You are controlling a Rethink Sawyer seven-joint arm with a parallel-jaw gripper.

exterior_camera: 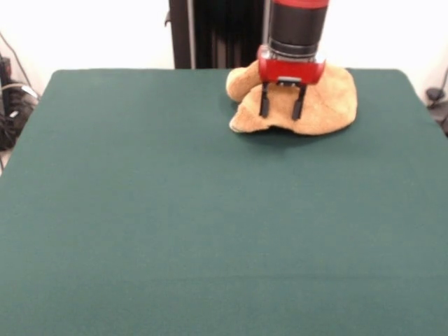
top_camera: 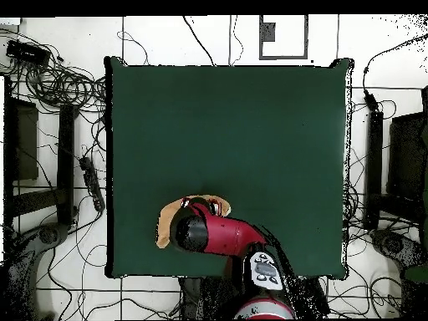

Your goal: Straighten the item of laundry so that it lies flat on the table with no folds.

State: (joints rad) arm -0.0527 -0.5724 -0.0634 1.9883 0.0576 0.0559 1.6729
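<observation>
The orange-tan towel [exterior_camera: 325,105] lies bunched and folded near the table's far edge, close to the robot's pedestal. In the overhead view the arm covers most of the towel [top_camera: 167,227]; only its edges show. My gripper [exterior_camera: 282,112] hangs just over the towel's middle with its two black fingers [exterior_camera: 264,101] apart and nothing between them. The dark green table [exterior_camera: 175,224] spreads wide toward the camera.
The robot's black pedestal [exterior_camera: 217,35] stands right behind the towel. Cables and stands [top_camera: 58,92] lie on the floor around the table [top_camera: 251,125]. The towel sits close to the table's edge [top_camera: 113,251] in the overhead view.
</observation>
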